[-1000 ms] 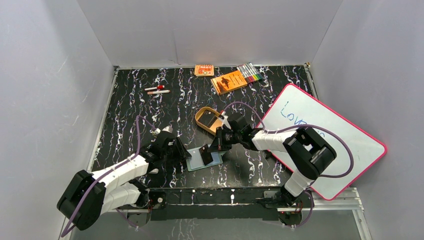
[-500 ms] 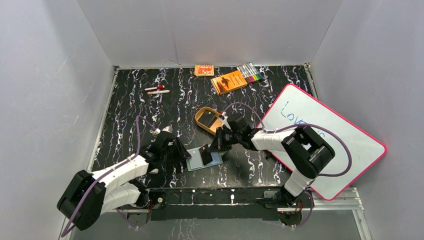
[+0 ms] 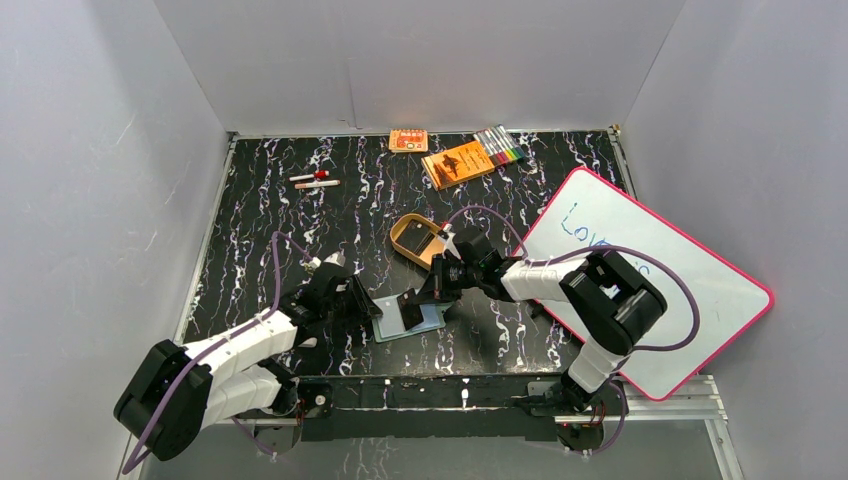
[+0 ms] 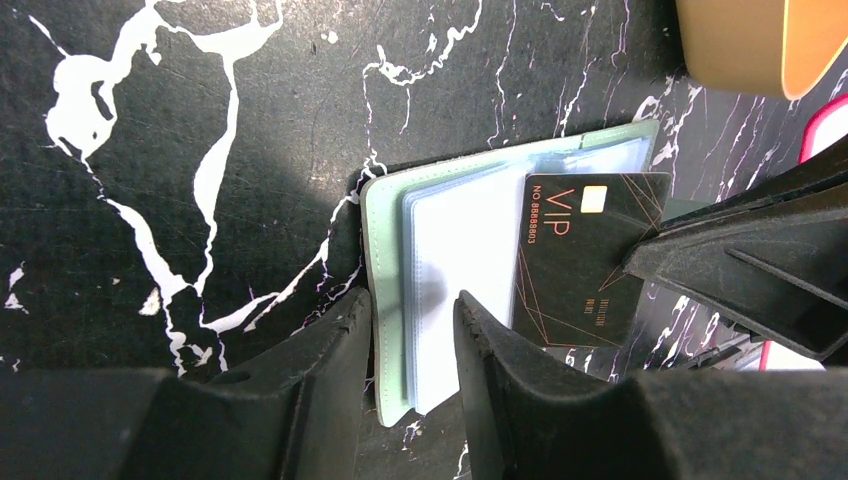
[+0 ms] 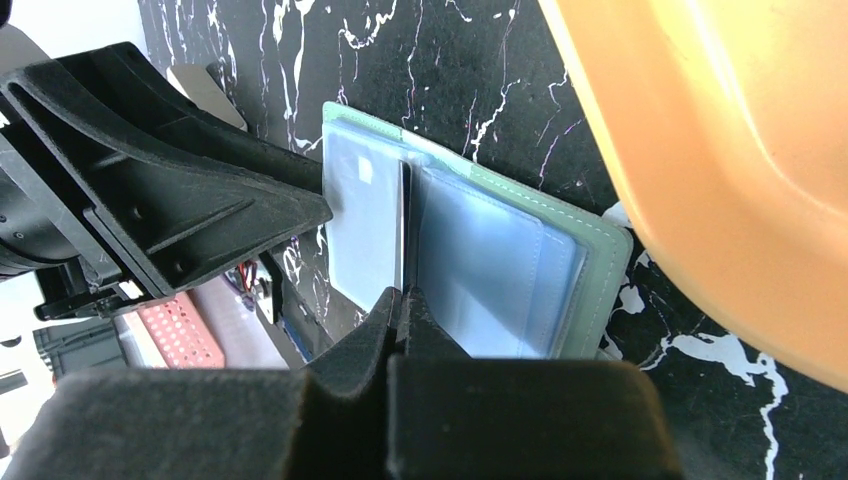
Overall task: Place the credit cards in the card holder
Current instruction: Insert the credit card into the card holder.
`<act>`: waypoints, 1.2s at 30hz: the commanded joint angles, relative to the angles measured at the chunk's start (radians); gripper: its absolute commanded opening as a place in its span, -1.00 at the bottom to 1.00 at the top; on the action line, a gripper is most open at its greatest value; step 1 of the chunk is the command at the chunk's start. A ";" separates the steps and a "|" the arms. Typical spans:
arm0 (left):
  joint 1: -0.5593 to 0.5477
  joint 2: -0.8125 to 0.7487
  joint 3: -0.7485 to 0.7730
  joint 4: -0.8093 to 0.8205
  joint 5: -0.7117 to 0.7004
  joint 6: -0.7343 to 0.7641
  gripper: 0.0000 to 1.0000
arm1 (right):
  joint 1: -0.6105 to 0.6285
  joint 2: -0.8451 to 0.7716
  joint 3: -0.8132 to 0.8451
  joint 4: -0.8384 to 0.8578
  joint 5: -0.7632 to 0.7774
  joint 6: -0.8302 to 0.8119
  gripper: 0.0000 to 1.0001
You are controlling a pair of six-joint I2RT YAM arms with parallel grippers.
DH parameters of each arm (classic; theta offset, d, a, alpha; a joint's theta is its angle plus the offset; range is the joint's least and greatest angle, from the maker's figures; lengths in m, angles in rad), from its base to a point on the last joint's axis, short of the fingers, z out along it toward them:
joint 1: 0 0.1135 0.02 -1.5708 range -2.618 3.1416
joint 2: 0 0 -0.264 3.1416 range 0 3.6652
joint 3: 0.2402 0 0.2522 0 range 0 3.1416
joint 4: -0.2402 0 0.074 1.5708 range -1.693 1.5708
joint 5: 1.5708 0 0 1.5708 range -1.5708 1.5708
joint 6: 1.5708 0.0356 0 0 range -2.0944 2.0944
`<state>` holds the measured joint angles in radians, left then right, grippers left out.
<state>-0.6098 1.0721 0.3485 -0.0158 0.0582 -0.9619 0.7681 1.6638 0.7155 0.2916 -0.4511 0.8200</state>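
Observation:
The card holder [image 3: 425,322] lies open on the black marbled table, its sage-green cover [image 4: 385,250] and pale blue pockets [image 5: 500,265] facing up. My left gripper [image 4: 412,305] stands part open at its left edge [image 3: 372,308]. One finger is on the green rim and the other on the pockets. My right gripper [image 5: 403,293] is shut on a black credit card [image 4: 585,260] marked VIP. It holds the card on edge over the holder's middle fold [image 5: 404,225]. In the top view the right gripper [image 3: 425,295] and the credit card [image 3: 412,308] sit just above the holder.
A tan oval tray [image 3: 418,238] sits just behind the holder, close to the right wrist [image 5: 720,150]. A pink-rimmed whiteboard [image 3: 650,290] leans at the right. An orange booklet [image 3: 459,163], markers [image 3: 500,147], a small orange box [image 3: 408,140] and pens [image 3: 314,180] lie at the back.
The left jaws have narrowed a little around the holder's edge. The right arm with the card has crept slightly left; nothing else moved.

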 commanded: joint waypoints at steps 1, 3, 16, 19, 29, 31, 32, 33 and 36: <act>0.005 0.009 -0.021 -0.008 0.010 0.001 -0.32 | 0.006 0.005 -0.006 0.055 0.013 0.016 -1.00; 0.004 0.008 -0.022 -0.006 0.012 -0.001 -0.33 | 0.008 0.008 -0.007 0.060 0.016 0.018 -1.00; 0.005 0.003 -0.031 -0.002 0.016 -0.007 -0.35 | 0.032 0.032 -0.011 0.085 0.030 0.041 -1.00; 0.005 0.002 -0.032 -0.003 0.013 -0.009 -0.36 | 0.037 0.029 -0.023 0.085 0.044 0.046 -1.00; 0.005 -0.004 -0.040 0.001 0.013 -0.020 -0.39 | 0.060 0.035 -0.048 0.120 0.063 0.084 -1.00; 0.005 -0.006 -0.040 0.001 0.014 -0.020 -0.39 | 0.065 0.037 -0.047 0.124 0.065 0.087 -1.00; 0.005 -0.006 -0.040 0.001 0.013 -0.020 -0.39 | 0.067 0.038 -0.047 0.125 0.067 0.089 -1.00; 0.005 -0.007 -0.041 0.002 0.013 -0.021 -0.40 | 0.068 0.038 -0.046 0.127 0.069 0.091 -1.00; 0.005 -0.008 -0.045 0.005 0.016 -0.024 -0.41 | 0.076 0.040 -0.044 0.129 0.078 0.100 -1.00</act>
<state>-0.6048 1.0695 0.3305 0.0116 0.0658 -0.9836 0.8215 1.6909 0.6769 0.4038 -0.3950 0.9138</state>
